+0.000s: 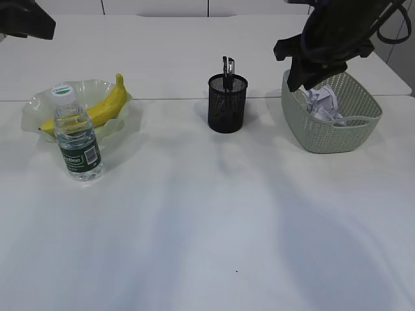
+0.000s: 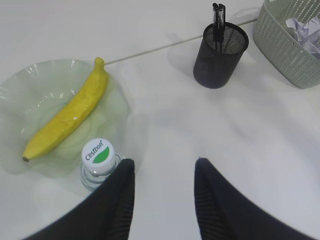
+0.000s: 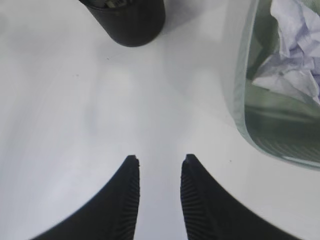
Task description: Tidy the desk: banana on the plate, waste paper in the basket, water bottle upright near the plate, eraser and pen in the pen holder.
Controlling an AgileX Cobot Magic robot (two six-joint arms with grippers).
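Both sets of fingers, left (image 2: 162,170) and right (image 3: 159,162), are held partly open above the counter (image 1: 214,227), with nothing gripped.

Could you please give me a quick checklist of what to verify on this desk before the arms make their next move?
1. Banana lying on the plate: ok.
2. Bottle standing upright beside the plate, cap on: ok.
3. Crumpled paper inside the basket: ok.
4. Pen standing in the pen holder: ok.
5. Eraser in the pen holder: cannot tell, the mesh hides its contents.
6. Left gripper and right gripper with fingers apart and nothing between them: ok.
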